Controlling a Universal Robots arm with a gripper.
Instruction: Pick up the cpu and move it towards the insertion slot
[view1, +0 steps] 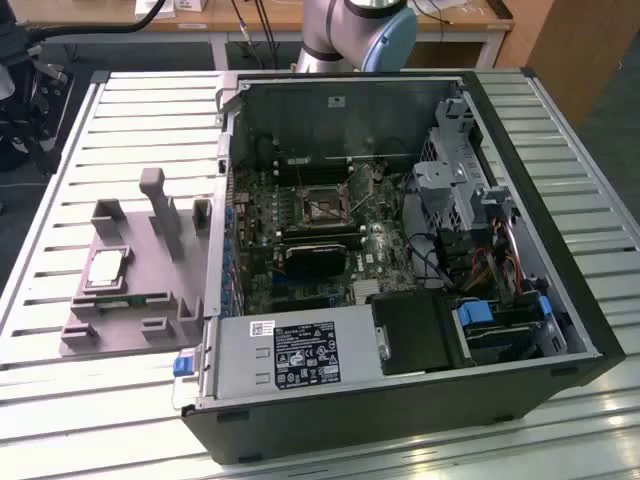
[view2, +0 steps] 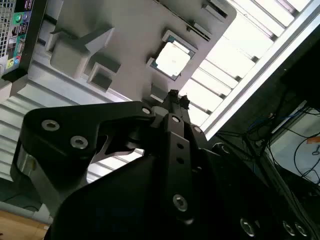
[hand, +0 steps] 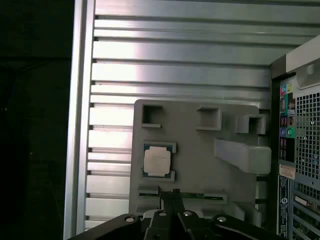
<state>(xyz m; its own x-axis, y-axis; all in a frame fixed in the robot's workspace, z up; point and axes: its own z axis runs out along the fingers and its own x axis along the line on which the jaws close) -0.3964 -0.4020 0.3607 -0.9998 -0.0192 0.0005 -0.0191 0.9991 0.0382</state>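
The cpu (view1: 107, 268) lies flat in a recess of the grey fixture plate (view1: 150, 250), on the exterior view's left, beside the open computer case. Its silver top with a thin rim shows in both wrist views (hand: 156, 161) (view2: 172, 59). My gripper (hand: 172, 194) (view2: 177, 97) hangs well above the plate, a little off to one side of the chip, with its fingertips together and nothing between them. The insertion slot (view1: 322, 207) is the square metal-framed socket on the green motherboard inside the case.
A long green memory stick (hand: 190, 196) lies in the plate beside the chip. Grey posts (view1: 160, 205) rise from the plate. The case wall (view1: 222, 200) stands between plate and motherboard. A black ribbed block (view1: 315, 258) and a power supply (view1: 300, 352) sit near the socket.
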